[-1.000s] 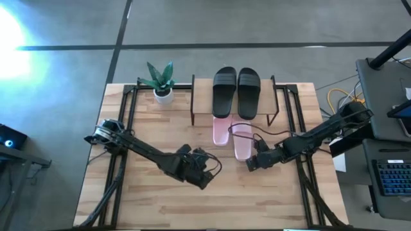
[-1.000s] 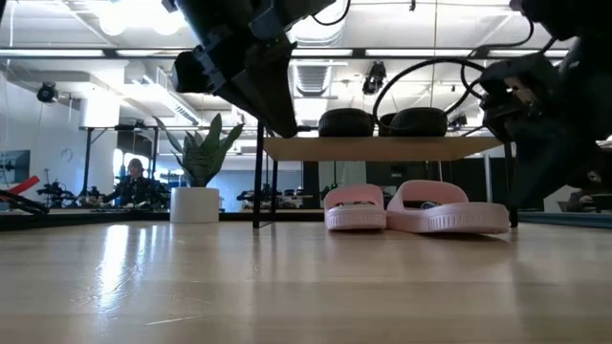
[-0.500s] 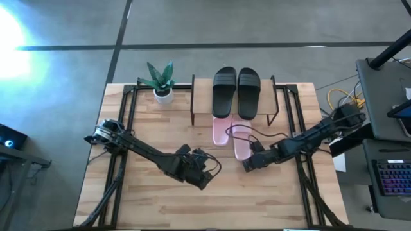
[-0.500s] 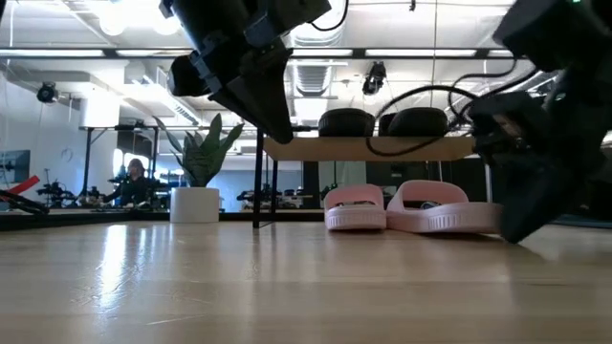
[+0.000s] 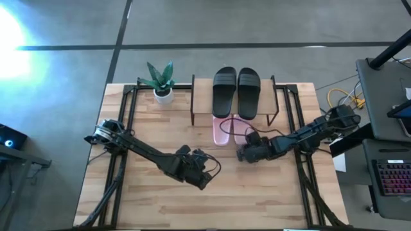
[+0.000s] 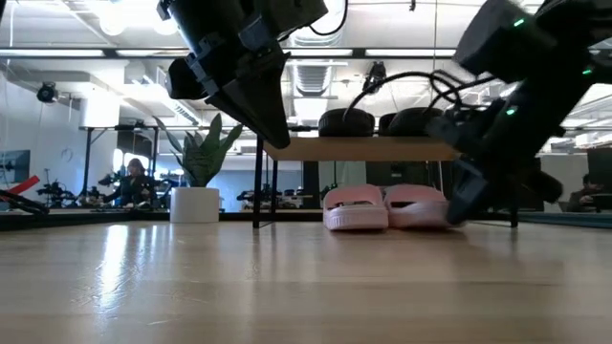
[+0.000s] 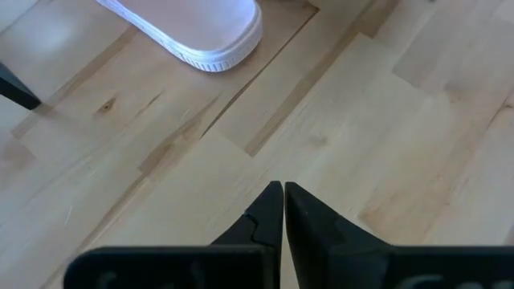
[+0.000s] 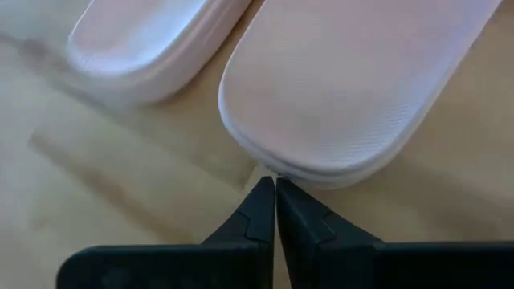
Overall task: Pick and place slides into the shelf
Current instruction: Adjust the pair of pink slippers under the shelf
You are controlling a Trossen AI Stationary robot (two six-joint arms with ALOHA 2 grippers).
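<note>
Slides: you are looking at the black pair (image 5: 236,89) lying side by side on the shelf (image 5: 204,96) top board, toward twelve o'clock on the table (image 5: 141,205). Pink pair (image 5: 221,131) is sitting beneath the shelf, heels poking out toward six o'clock. Right gripper (image 5: 243,154) is pushing at the heel of the right-hand pink slide (image 8: 353,88), jaws pinched together, tips touching its rim, holding nothing. Left gripper (image 5: 204,179) is hovering over bare wood at about seven o'clock from the pink pair, jaws pressed together, empty. Potted plant (image 5: 161,81) is standing at nine o'clock from the shelf.
</note>
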